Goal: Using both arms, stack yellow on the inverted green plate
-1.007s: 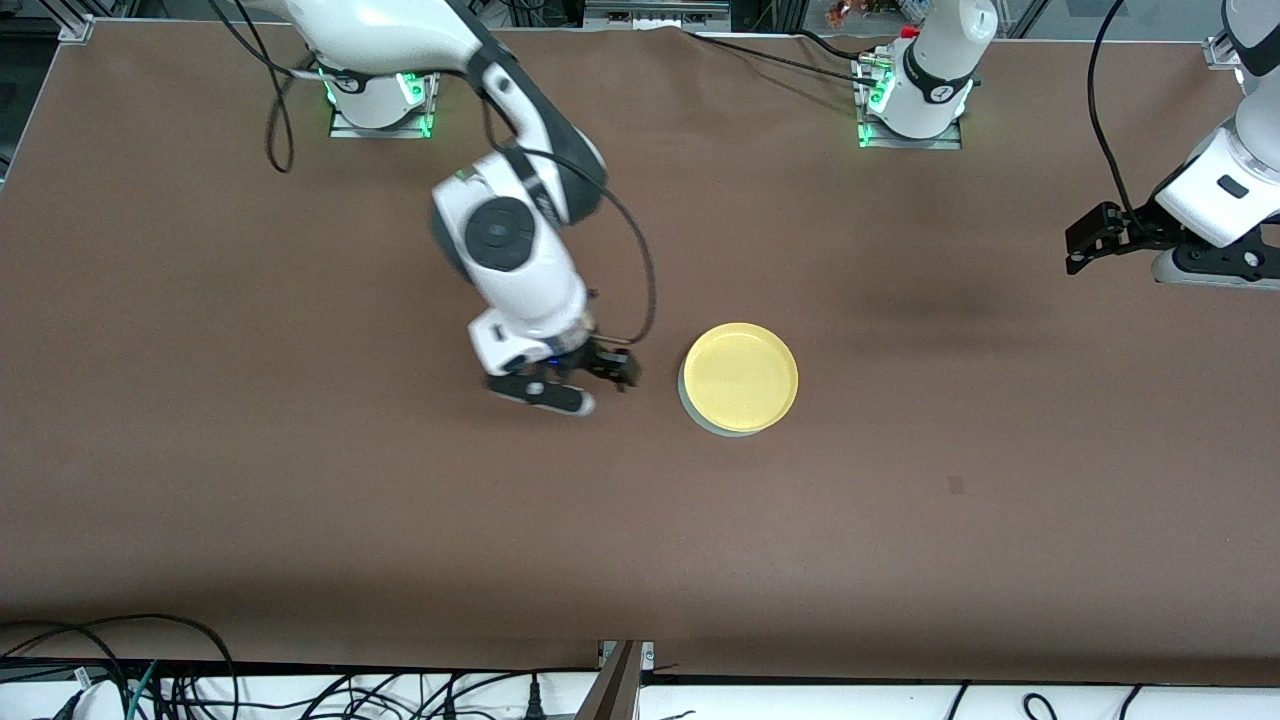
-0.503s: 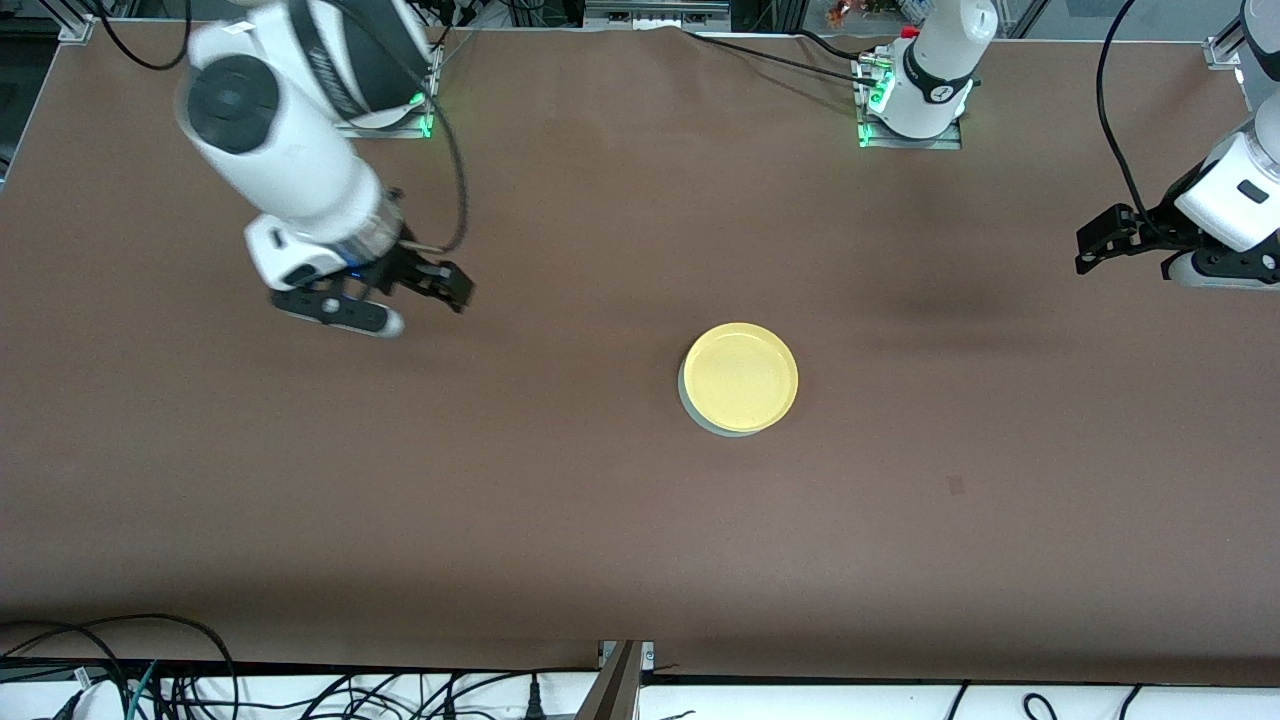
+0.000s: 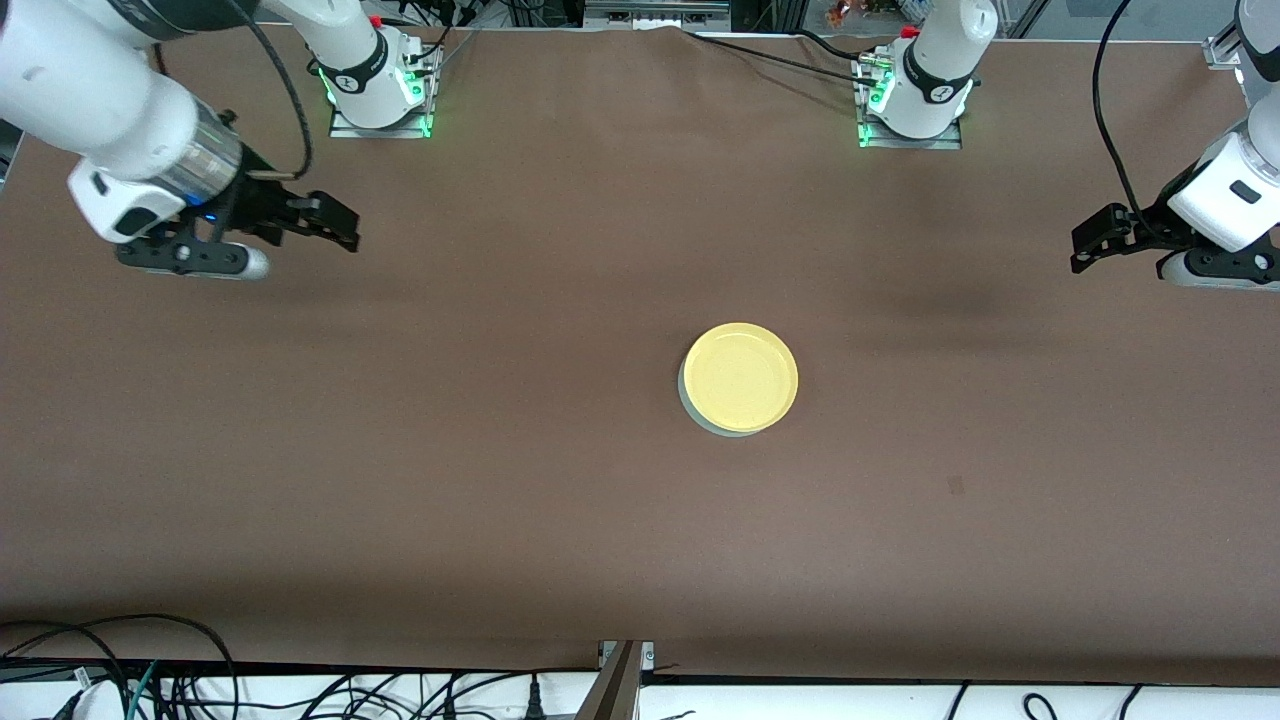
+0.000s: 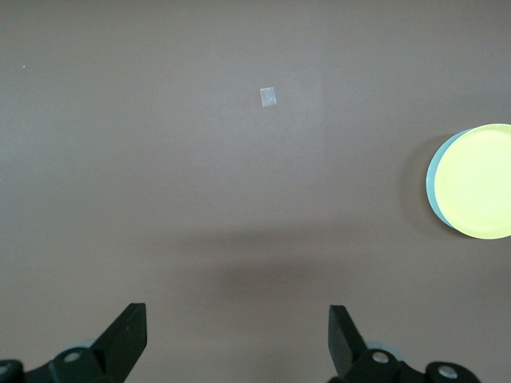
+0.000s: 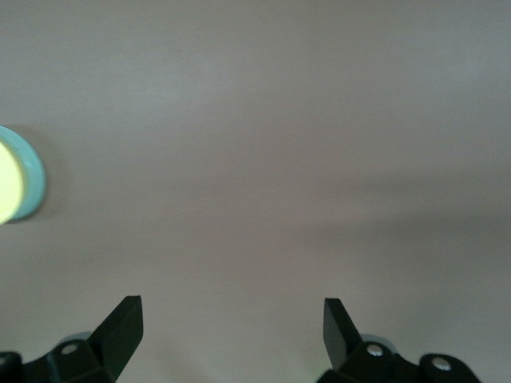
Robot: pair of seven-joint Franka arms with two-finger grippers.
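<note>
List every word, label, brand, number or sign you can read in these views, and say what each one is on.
No text can be read.
Yellow plate: plain, no print.
Green plate under it: only an edge shows, plain.
Arm bases: a small dark mark on the right arm's base and on the left arm's base, too small to read.
Table: a small pale square patch, blank.

I worked in a robotics lab: my bases (image 3: 378,85) were bolted to a brown-covered table (image 3: 500,500), loose cables (image 3: 200,680) along its edge.
</note>
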